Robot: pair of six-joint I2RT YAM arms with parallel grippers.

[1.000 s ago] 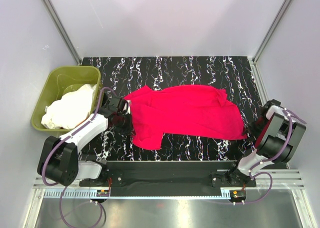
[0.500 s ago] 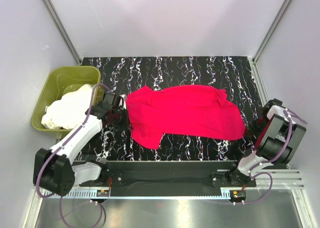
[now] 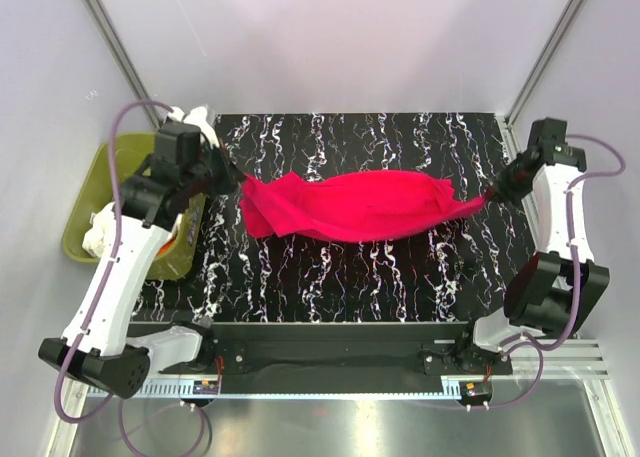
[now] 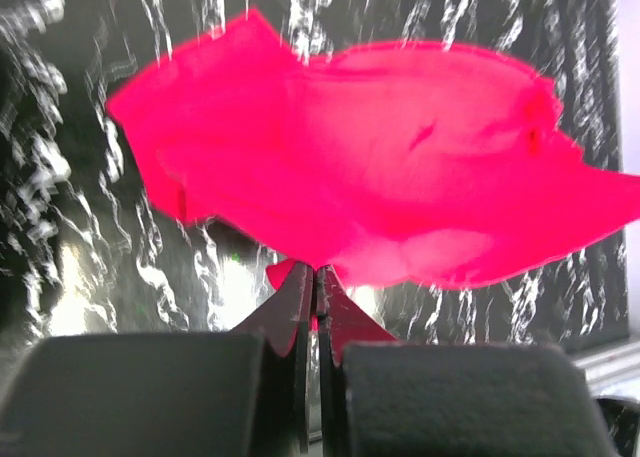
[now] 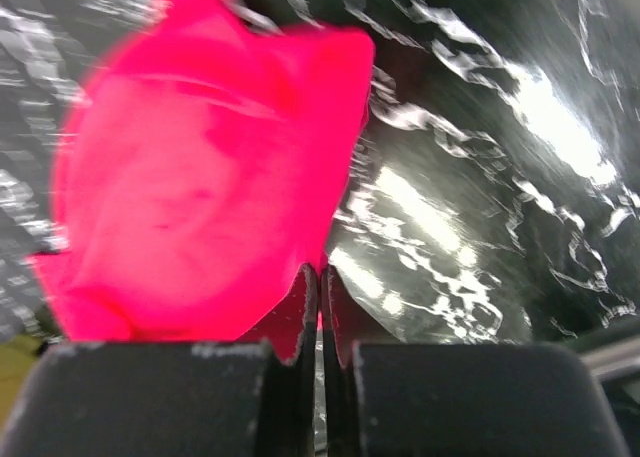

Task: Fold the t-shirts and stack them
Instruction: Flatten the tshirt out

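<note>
The crimson-red t-shirt (image 3: 350, 205) hangs by its near edge between both grippers, its back part still on the black marbled table (image 3: 400, 277). My left gripper (image 3: 232, 183) is shut on its left edge; in the left wrist view the gripper (image 4: 318, 272) pinches the cloth, and the shirt (image 4: 380, 167) spreads out beyond it. My right gripper (image 3: 492, 193) is shut on its right edge; in the right wrist view the gripper (image 5: 321, 272) pinches the cloth and the shirt (image 5: 200, 207) hangs blurred to the left. White to cream t-shirts (image 3: 105, 229) lie bunched in the tub, partly hidden by the left arm.
The olive-green plastic tub (image 3: 85, 227) stands at the table's left edge, under my raised left arm. Grey walls with metal corner posts close in the back and sides. A black rail (image 3: 340, 332) runs along the near edge.
Both arms have risen and moved toward the back, lifting the red t-shirt's near edge between them, its back part still on the table. Before, it lay flat with the right arm folded low.
</note>
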